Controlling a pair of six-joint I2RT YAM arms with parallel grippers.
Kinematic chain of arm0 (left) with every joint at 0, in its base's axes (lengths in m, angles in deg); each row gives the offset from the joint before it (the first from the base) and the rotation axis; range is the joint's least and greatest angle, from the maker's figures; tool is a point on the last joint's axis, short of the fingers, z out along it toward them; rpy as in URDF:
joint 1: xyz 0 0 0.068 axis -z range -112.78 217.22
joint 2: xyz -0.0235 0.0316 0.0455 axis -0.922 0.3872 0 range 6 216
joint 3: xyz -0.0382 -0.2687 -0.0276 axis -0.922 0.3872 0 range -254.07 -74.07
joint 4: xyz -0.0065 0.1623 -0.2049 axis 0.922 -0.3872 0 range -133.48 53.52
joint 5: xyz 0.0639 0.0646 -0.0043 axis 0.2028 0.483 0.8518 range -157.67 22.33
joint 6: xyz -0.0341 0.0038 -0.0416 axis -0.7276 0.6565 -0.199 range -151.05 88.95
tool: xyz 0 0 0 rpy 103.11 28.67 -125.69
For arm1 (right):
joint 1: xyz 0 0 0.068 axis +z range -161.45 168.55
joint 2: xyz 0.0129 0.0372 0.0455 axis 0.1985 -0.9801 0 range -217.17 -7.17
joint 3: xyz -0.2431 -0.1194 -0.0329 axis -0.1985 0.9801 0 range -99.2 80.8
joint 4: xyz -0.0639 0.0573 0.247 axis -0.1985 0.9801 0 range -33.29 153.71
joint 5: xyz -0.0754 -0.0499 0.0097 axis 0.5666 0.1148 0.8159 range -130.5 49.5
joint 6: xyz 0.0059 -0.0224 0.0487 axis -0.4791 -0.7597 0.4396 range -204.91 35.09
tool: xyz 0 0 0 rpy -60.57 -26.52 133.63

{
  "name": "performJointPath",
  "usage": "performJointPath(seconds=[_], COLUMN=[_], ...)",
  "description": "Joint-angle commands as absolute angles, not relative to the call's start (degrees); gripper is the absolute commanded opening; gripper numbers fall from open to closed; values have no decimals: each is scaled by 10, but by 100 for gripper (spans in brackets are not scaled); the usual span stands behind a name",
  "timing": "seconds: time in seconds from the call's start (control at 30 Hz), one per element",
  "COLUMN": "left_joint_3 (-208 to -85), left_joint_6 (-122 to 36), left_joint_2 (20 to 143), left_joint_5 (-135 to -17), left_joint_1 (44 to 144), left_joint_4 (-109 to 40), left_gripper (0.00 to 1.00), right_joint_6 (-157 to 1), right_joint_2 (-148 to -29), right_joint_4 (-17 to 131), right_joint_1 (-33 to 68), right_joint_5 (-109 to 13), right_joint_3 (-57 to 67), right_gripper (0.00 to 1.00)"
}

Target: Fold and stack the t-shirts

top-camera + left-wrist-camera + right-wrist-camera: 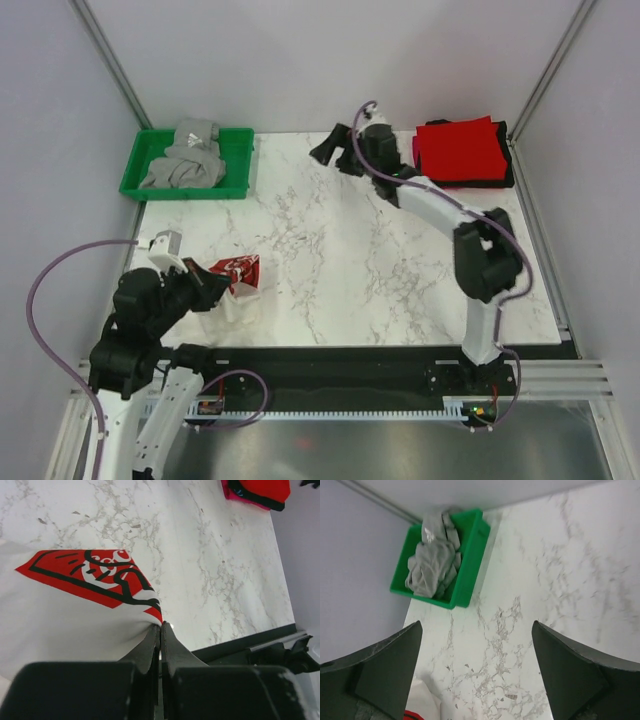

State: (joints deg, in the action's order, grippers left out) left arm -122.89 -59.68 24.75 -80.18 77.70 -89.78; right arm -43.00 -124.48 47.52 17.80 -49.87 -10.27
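My left gripper (222, 283) is shut on the white t-shirt with the red Coca-Cola print (238, 285) and holds it bunched at the table's front left. In the left wrist view the jaws (161, 628) pinch an edge of that shirt (75, 605) right by its red print. A stack of folded shirts, red on top (458, 148) over black and pink, lies at the back right. A grey shirt (190, 158) lies crumpled in the green tray. My right gripper (334, 150) is open and empty above the table's back middle, left of the stack.
The green plastic tray (236, 160) stands at the back left, also in the right wrist view (470, 562). The marble table (360, 260) has a black rail along its front edge. Grey walls and metal posts stand at the sides.
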Motion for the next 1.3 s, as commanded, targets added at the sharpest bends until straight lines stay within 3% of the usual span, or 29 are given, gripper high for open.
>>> performJointPath(seconds=[0.0,0.07,0.17,0.27,0.3,0.4,0.43,0.47,0.5,0.67,0.77,0.8,0.83,0.9,1.1,1.27], left_joint_3=[-1313,-1361,-1528,-1807,-1974,-2266,-2282,-2266,-2173,-1771,-1620,-1594,-1572,-1507,-1335,-1275], left_joint_6=[-624,-651,-676,-690,-700,-762,-773,-778,-770,-660,-604,-588,-570,-568,-587,-579], left_joint_2=[340,435,592,763,801,921,924,913,861,663,572,562,553,553,470,451], left_joint_5=[-877,-933,-1007,-1089,-1137,-1166,-1171,-1176,-1179,-1129,-1077,-1013,-976,-904,-952,-937], left_joint_1=[777,778,779,798,801,800,800,800,800,797,794,794,793,790,789,790], left_joint_4=[-803,-754,-740,-746,-745,-731,-715,-699,-675,-652,-705,-734,-797,-843,-790,-796], left_gripper=[2,2,2,2,2,5,11,15,19,22,58,76,83,87,85,86], right_joint_6=[-499,-502,-513,-519,-519,-512,-510,-508,-511,-529,-538,-537,-538,-539,-507,-472], right_joint_2=[-1056,-961,-849,-753,-735,-676,-655,-647,-638,-587,-563,-557,-547,-535,-524,-627], right_joint_4=[527,583,628,652,667,688,705,714,723,785,816,826,848,862,909,941], right_joint_1=[162,147,129,122,121,121,122,121,121,122,122,121,121,122,122,135], right_joint_5=[-463,-439,-433,-426,-422,-417,-415,-411,-409,-359,-348,-339,-336,-316,-320,-307], right_joint_3=[-26,27,85,126,131,145,147,149,149,142,139,138,139,151,233,309], right_gripper=[98,98,98,98,98,98,98,98,98,98,98,98,98,98,98,98])
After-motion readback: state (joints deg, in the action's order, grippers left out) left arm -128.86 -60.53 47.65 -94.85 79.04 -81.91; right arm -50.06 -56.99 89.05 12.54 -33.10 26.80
